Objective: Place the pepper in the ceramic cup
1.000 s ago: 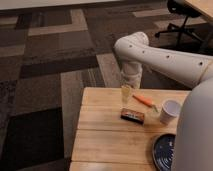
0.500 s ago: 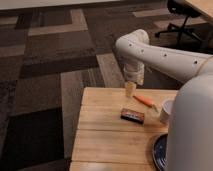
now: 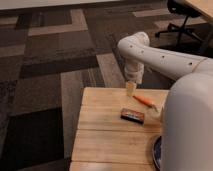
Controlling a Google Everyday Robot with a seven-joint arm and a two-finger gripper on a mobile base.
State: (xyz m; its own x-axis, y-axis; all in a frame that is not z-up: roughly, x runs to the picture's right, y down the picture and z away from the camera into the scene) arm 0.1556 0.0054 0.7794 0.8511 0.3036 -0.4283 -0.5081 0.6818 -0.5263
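Pale slatted wooden bench (image 3: 95, 135): dark rectangular bar with orange edge (image 3: 132, 115) at centre; tan gripper (image 3: 131, 89) over the far edge behind it, open or closed cannot be told; slender orange-red pepper (image 3: 145, 101) lying loose just right of the gripper. Dark blue round plate (image 3: 157, 151), rim only; white ceramic cup hidden, presumably behind the bulky white arm casing (image 3: 187, 125). Step judged: reach toward the pepper; next calls for shifting right and down to close on it.
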